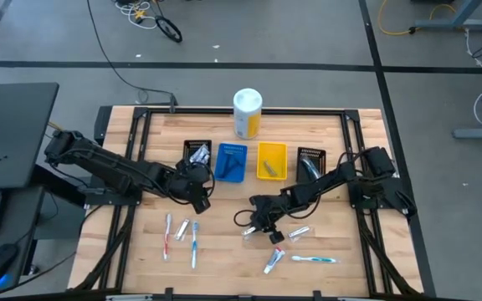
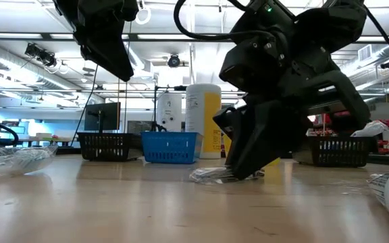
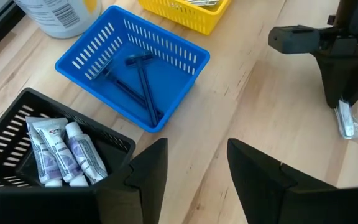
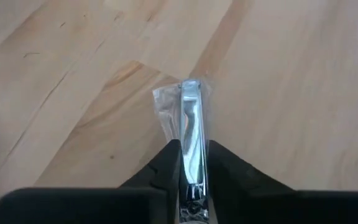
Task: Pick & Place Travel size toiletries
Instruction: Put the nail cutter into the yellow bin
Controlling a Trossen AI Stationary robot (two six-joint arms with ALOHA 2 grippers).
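Right gripper (image 4: pixel 193 163) pinches a wrapped nail clipper (image 4: pixel 191 134) at its sides; small, stiff, likely slippery in plastic; left gripper (image 3: pixel 197 165) spread.

Wrapped silver nail clipper (image 4: pixel 191 134) flat on counter (image 4: pixel 291 93), pinched between my right jaws; tubes (image 3: pixel 61 149) in black bin (image 3: pixel 17 124), razors (image 3: pixel 135 78) in blue bin (image 3: pixel 185 53).

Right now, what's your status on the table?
Right claw down on table, pinching wrapped nail clipper. Left claw open, hovering by black bin of tubes. Nothing in the way.
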